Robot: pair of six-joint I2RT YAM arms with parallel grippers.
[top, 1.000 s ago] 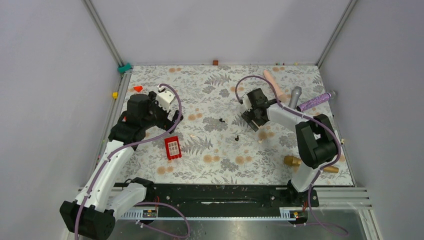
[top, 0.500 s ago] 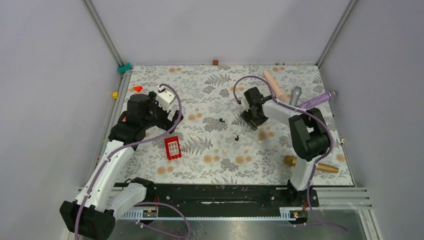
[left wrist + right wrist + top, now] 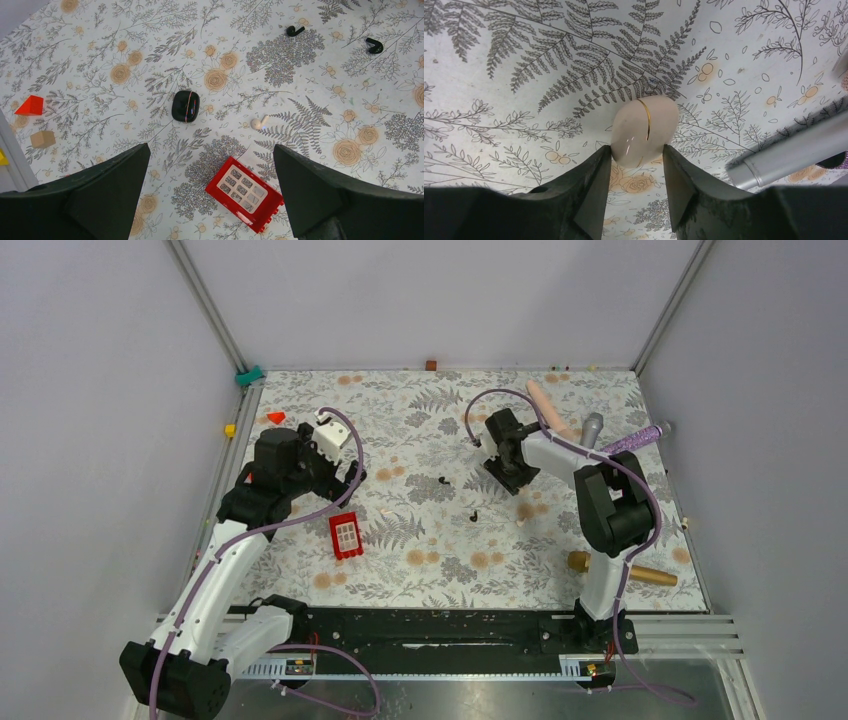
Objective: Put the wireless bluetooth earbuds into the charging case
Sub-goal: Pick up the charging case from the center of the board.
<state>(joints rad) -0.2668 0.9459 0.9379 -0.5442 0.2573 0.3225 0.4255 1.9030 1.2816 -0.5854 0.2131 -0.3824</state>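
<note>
Two tiny black earbuds [image 3: 443, 480] [image 3: 473, 515] lie on the floral mat mid-table; the left wrist view shows them at its upper right [image 3: 295, 31] [image 3: 374, 46]. A black charging case [image 3: 185, 105] with a red seam lies closed ahead of my left gripper [image 3: 210, 146], which hovers open and empty [image 3: 345, 475]. My right gripper [image 3: 638, 150] is low at the mat's back right [image 3: 513, 480]. Both its fingers press the sides of a pale oval case [image 3: 644, 130] with a gold seam.
A red block [image 3: 245, 201] lies under the left gripper, with a white earbud [image 3: 259, 122] just beyond it. A red wedge [image 3: 30, 106] and a wooden cube [image 3: 42, 139] sit far left. A silver cylinder [image 3: 794, 150], pink and purple rods [image 3: 632, 443] and brass pieces [image 3: 585, 561] crowd the right side.
The right gripper has shifted slightly toward the back and its jaws have narrowed onto the pale oval case. The left arm has not moved.
</note>
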